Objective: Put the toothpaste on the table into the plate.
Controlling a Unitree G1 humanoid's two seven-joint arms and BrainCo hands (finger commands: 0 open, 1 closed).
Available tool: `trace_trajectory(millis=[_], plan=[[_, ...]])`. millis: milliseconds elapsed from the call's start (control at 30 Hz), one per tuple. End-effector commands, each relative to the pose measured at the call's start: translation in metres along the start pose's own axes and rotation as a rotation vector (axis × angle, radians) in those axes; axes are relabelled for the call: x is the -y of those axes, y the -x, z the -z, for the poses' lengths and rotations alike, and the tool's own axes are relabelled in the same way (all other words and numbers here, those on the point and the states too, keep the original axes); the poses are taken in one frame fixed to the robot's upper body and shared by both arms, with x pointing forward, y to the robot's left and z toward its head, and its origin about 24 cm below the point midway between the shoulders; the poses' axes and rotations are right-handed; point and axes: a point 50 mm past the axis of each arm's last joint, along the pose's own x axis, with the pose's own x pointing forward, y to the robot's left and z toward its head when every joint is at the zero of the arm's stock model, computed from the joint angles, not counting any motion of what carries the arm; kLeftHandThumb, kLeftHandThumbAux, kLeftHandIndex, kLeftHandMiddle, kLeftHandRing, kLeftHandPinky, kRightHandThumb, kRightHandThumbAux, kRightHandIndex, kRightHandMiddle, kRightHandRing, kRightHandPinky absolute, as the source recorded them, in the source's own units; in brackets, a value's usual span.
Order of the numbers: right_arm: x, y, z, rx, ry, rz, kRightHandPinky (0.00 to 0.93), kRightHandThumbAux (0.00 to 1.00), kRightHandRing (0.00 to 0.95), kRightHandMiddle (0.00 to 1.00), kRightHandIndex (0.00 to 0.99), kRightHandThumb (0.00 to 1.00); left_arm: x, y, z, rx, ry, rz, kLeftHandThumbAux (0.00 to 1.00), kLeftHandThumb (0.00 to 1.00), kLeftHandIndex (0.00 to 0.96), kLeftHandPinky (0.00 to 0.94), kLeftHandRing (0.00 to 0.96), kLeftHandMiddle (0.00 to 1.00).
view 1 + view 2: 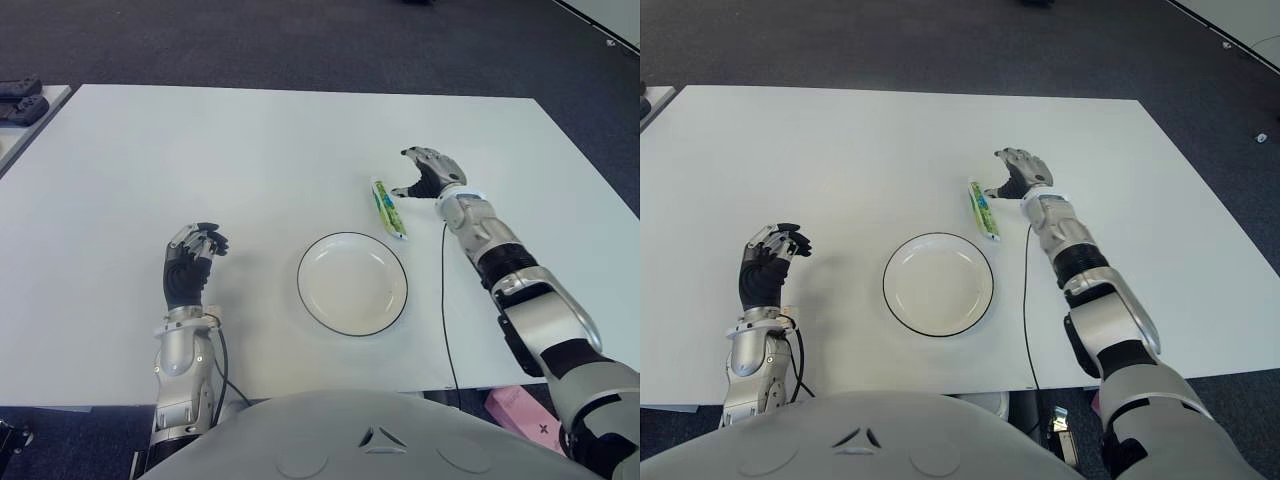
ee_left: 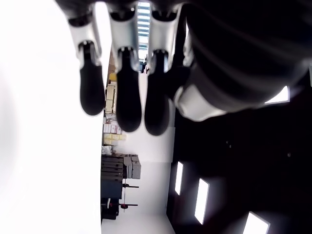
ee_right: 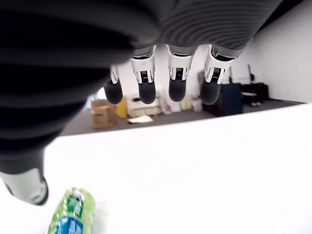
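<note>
A green and white toothpaste tube [image 1: 389, 209] lies flat on the white table [image 1: 250, 160], just beyond the right rim of a white plate [image 1: 352, 283] with a dark edge. My right hand [image 1: 424, 172] hovers just to the right of the tube's far end, fingers spread and holding nothing. In the right wrist view the tube's end [image 3: 70, 218] shows below the thumb tip [image 3: 30, 190], apart from the fingers [image 3: 176, 88]. My left hand [image 1: 192, 259] stays idle, upright at the plate's left, fingers curled.
A cable [image 1: 444, 300] runs from my right forearm down across the table's near edge. Dark objects [image 1: 20, 100] sit on a side table at the far left. A pink box [image 1: 520, 410] lies on the floor at the lower right.
</note>
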Motion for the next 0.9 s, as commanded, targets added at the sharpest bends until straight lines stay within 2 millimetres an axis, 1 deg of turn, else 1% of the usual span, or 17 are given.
trace_trajectory(millis=[33, 233, 300, 333, 433, 633, 833, 867, 900], plan=[[-0.016, 0.001, -0.012, -0.117, -0.001, -0.099, 0.000, 0.350, 0.000, 0.000, 0.000, 0.131, 0.002, 0.002, 0.004, -0.016, 0.004, 0.001, 0.720, 0.704, 0.436, 0.547, 0.571, 0.566], [-0.019, 0.001, -0.017, -0.172, -0.023, -0.136, 0.000, 0.321, 0.000, 0.000, 0.000, 0.103, 0.002, 0.002, 0.004, -0.016, 0.014, 0.002, 0.719, 0.705, 0.436, 0.546, 0.569, 0.563], [-0.020, 0.001, -0.018, -0.186, -0.032, -0.146, 0.000, 0.314, 0.000, 0.000, 0.028, 0.096, 0.002, 0.002, 0.004, -0.017, 0.018, 0.001, 0.719, 0.706, 0.436, 0.542, 0.569, 0.561], [-0.021, 0.001, -0.019, -0.192, -0.036, -0.150, 0.000, 0.309, 0.000, 0.000, 0.066, 0.093, 0.002, 0.003, 0.004, -0.017, 0.019, 0.000, 0.719, 0.706, 0.436, 0.540, 0.570, 0.562], [-0.022, 0.001, -0.020, -0.205, -0.044, -0.159, 0.000, 0.301, 0.000, 0.000, 0.121, 0.090, 0.002, 0.003, 0.004, -0.019, 0.018, -0.004, 0.719, 0.706, 0.436, 0.537, 0.571, 0.564], [-0.025, 0.001, -0.024, -0.235, -0.072, -0.174, 0.000, 0.298, 0.000, 0.000, 0.182, 0.087, 0.002, 0.003, 0.004, -0.020, 0.010, -0.014, 0.718, 0.707, 0.437, 0.527, 0.574, 0.573], [-0.029, 0.001, -0.025, -0.257, -0.092, -0.182, 0.000, 0.315, 0.000, 0.000, 0.217, 0.086, 0.002, 0.003, 0.004, -0.024, 0.005, -0.012, 0.717, 0.709, 0.438, 0.517, 0.570, 0.578], [-0.031, 0.001, -0.025, -0.266, -0.099, -0.187, 0.000, 0.316, 0.000, 0.000, 0.212, 0.085, 0.002, 0.003, 0.004, -0.025, 0.004, -0.012, 0.717, 0.709, 0.438, 0.517, 0.570, 0.579], [-0.032, 0.001, -0.025, -0.271, -0.103, -0.190, 0.000, 0.317, 0.000, 0.000, 0.182, 0.082, 0.002, 0.003, 0.004, -0.025, 0.004, -0.012, 0.716, 0.710, 0.438, 0.518, 0.569, 0.580]])
